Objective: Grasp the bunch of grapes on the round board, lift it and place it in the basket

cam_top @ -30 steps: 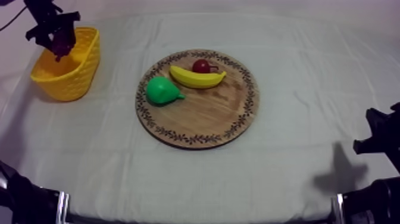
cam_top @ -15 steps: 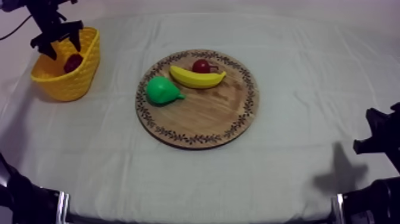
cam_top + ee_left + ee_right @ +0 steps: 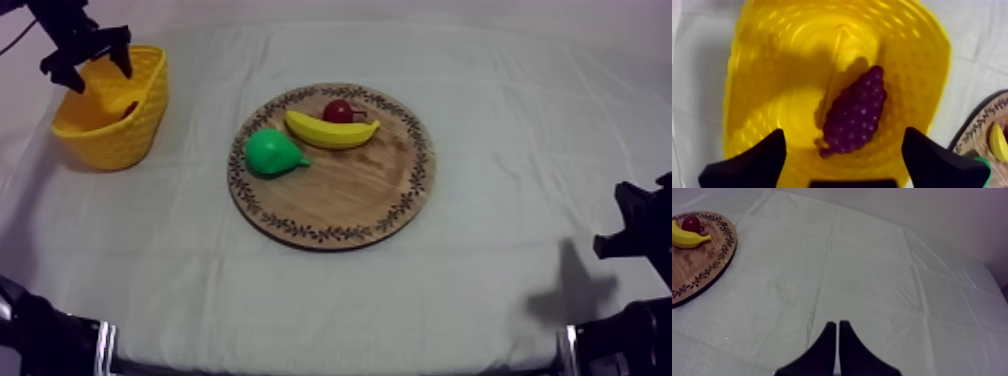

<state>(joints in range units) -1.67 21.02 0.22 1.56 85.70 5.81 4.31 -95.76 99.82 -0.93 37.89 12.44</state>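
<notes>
Since the left gripper (image 3: 90,70) has let go, fingers spread over the yellow basket (image 3: 112,140), the bunch of grapes (image 3: 856,116) now lies inside; right gripper (image 3: 837,330) pinched empty, task looks done

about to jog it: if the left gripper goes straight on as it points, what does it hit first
Probably the grapes, lying in the basket straight ahead of the open left gripper; depth is unclear.

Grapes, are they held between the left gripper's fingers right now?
No, the grapes lie loose inside the basket, and the fingers of the left gripper stand wide apart above them.
</notes>
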